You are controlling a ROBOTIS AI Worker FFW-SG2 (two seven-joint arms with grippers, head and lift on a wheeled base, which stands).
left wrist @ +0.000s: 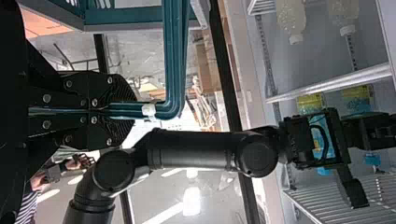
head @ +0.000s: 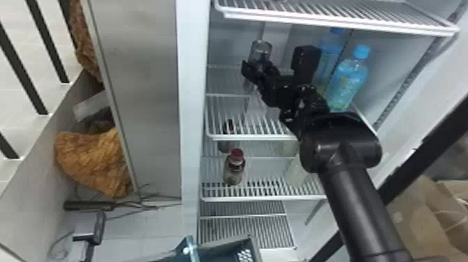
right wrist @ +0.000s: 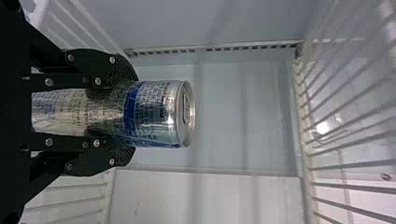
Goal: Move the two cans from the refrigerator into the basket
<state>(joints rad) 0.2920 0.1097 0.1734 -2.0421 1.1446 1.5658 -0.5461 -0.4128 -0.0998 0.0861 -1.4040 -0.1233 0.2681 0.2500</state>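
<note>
With the right gripper (head: pixel 259 67), pinching 1 silver can (head: pixel 260 50) upright between 2 black fingers (right wrist: pixel 100 67), inside the refrigerator (head: pixel 192 104), between 2 levels of wire shelving. Seen from the head, just a shiny cylinder poking up above the fingertips; from the right wrist, also reveals a blue band, dense lettering and a pull tab on the lid, past the pads. With the left gripper (left wrist: pixel 130 110), gripping the teal handle (left wrist: pixel 175 56) of the basket (left wrist: pixel 126 15). On the shelf (head: pixel 250 136) at the right gripper's level, just to its right, holds 2 blue-capped bottles (head: pixel 348 83), side by side. On the lower shelf (head: pixel 264 198), below and nearer than that hand, carries 2 dark bottles (head: pixel 234 170), the nearer with a red cap, and to their right 2 pale ones (head: pixel 297 172). Above the right gripper, overhung by an upper wire rack (head: pixel 334 15). Out in the room, well apart to that hand's left, slumps against a grey panel (head: pixel 139 87) as an orange-brown bundle (head: pixel 92 163), with loose cables (head: pixel 149 200) below on the floor. Off to the lower right, behind the forearm, piled up as cardboard (head: pixel 424 223).
</note>
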